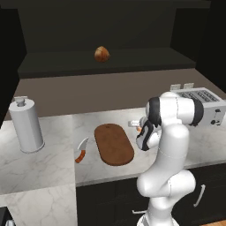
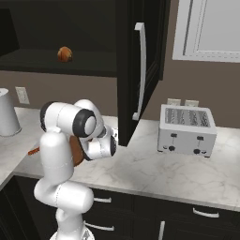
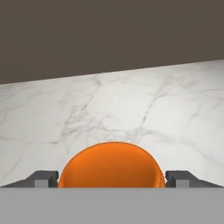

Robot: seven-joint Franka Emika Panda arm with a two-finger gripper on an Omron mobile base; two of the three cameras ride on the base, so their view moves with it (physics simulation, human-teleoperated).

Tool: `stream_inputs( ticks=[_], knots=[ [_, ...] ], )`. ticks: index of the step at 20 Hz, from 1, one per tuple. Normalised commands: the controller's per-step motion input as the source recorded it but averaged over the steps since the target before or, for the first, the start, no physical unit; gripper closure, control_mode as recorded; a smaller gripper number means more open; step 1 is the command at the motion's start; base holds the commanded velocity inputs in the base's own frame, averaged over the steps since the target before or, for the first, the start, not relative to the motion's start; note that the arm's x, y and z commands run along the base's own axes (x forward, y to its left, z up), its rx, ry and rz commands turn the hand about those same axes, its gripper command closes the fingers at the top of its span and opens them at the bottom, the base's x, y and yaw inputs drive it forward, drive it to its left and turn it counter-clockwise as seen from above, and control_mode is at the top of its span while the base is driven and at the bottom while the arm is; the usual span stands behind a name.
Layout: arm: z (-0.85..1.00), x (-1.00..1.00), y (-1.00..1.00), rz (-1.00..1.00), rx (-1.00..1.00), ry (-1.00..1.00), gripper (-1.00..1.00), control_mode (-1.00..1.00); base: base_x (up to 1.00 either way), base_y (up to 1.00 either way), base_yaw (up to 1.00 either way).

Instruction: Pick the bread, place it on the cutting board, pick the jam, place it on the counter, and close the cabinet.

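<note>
Holding the jam (image 3: 111, 164) between its fingertips (image 3: 41, 178), the gripper (image 3: 111, 180) sits low over the counter (image 3: 131, 105), beside the cutting board (image 1: 113, 143), apparently to set the jar down. The bread (image 1: 101, 54) sits in the open cabinet (image 2: 140, 70), unmoved.

1. A brown-grey wall (image 1: 110, 92) runs behind the worktop across the middle of the left base view
2. A silver toaster (image 2: 186, 130) sits at the right of the right base view, two pale wall outlets (image 2: 182, 102) just above it
3. A white-framed window (image 2: 208, 29) fills that view's upper right corner
4. A grey canister (image 1: 26, 125) stands at the left of the left base view
5. Dark lower cupboards (image 2: 187, 220) with silver handles line the bottom
</note>
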Motion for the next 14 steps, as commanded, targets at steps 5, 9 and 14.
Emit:
stream_inputs(
  ticks=[5,9,14],
  knots=[
    [0.0,-0.17,-0.04,0.0,0.0,0.0,-1.0,-1.0,0.0,0.0,0.0],
    [0.0,-0.27,-0.1,0.0,0.0,0.0,-1.0,-1.0,0.0,0.0,0.0],
    [0.0,-0.22,-0.09,0.0,0.0,0.0,-1.0,-1.0,0.0,0.0,0.0]
  ],
)
